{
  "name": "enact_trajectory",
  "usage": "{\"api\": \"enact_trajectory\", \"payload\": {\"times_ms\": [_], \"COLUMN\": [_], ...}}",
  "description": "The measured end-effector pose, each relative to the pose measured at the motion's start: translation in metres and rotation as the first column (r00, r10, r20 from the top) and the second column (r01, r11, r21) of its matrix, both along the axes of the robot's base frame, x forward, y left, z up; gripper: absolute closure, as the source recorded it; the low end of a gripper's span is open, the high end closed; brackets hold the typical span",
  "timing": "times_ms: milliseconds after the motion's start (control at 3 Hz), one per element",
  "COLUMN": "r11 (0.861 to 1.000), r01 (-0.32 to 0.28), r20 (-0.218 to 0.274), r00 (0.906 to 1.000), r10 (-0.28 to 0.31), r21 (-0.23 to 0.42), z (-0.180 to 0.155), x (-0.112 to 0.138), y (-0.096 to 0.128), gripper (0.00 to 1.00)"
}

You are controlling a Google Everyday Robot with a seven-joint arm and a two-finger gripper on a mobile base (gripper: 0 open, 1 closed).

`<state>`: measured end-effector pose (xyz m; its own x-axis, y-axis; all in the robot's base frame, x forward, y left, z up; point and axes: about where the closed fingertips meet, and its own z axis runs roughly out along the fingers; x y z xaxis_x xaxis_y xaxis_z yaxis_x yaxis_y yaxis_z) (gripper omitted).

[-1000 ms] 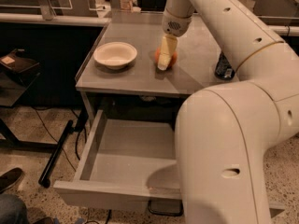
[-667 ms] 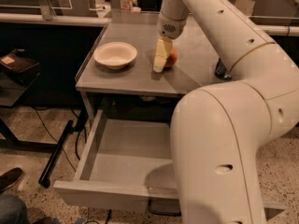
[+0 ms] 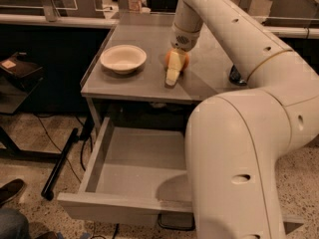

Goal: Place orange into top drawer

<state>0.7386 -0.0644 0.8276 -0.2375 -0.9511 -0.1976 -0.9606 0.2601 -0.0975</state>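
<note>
The orange is on the grey table top, right of the white bowl. My gripper comes down from the arm above and is still open around the orange. One pale finger crosses the fruit's front and hides its middle; the other finger is hidden behind it. The top drawer stands pulled open below the table's front edge, grey and with nothing in it. Its right part is hidden by my arm, and a black handle shows at its front.
A white bowl sits on the table's left. A dark can shows at the table's right, partly behind my arm, which fills the right foreground. A shoe is on the floor at left.
My gripper has moved down a little, with the orange staying between its fingers. The bowl and the drawer have not moved.
</note>
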Motion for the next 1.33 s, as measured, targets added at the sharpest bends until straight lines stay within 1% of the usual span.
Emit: {"api": "enact_trajectory", "payload": {"times_ms": [333, 1333], "r11": [1.0, 1.0], "r01": [0.0, 0.0], "r20": [0.008, 0.008], "r00": [1.0, 1.0], "r10": [0.0, 0.0], "r21": [0.004, 0.004], "z": [-0.0021, -0.0021], "x": [0.0033, 0.0033], "y": [0.0022, 0.0023], "gripper": [0.19, 0.89]}}
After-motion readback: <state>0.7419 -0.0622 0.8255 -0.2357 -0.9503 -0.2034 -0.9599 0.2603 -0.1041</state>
